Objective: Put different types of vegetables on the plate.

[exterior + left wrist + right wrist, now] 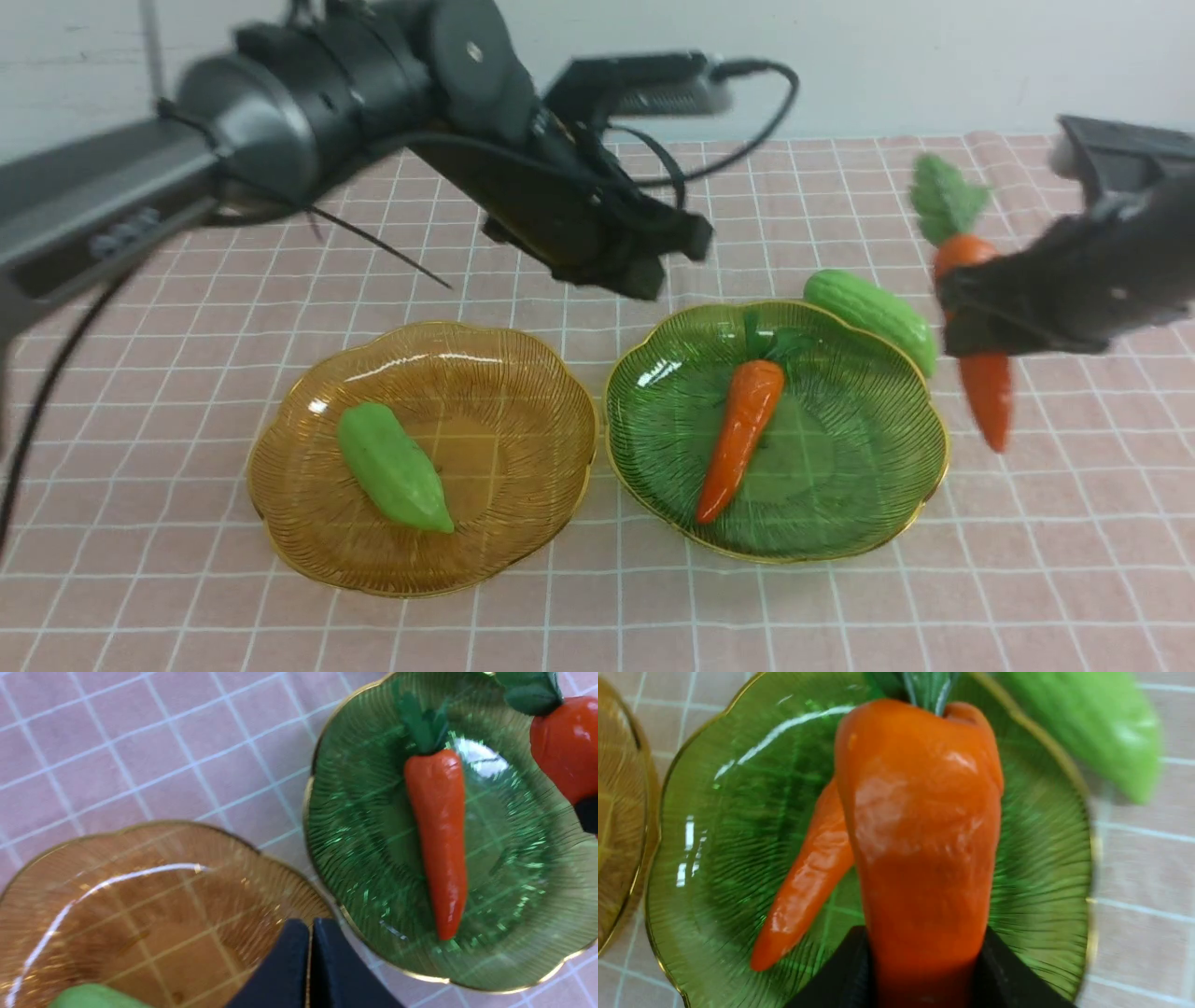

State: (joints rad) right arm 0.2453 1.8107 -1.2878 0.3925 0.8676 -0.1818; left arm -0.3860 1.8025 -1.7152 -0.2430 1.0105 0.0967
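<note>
Pink cloth [1027,560], white grid; amber plate [523,373]; green plate [840,467]; orange carrots [740,425] [988,397]; light-green gourds [392,467] [873,313].

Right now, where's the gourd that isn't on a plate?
Front view, right side: gourd just outside the green plate's far-right rim, left of the right gripper's carrot.

- A plain pale wall [934,65] closes the scene, well behind the jaws of the left gripper [644,273] and of the right gripper [966,322].
- A thin grey upright strip [147,47] runs down that wall, far off to the left of the left jaws.
- A pink tablecloth [280,280] with a grid of thin white lines covers the surface as far as can be seen, spreading below both sets of jaws.
- Its far edge [840,142], slightly wavy, meets the wall beyond the jaws.
- The same checked cloth shows beneath the jaws in both wrist views.
- The light is soft and even, and shadows on the cloth are faint.
</note>
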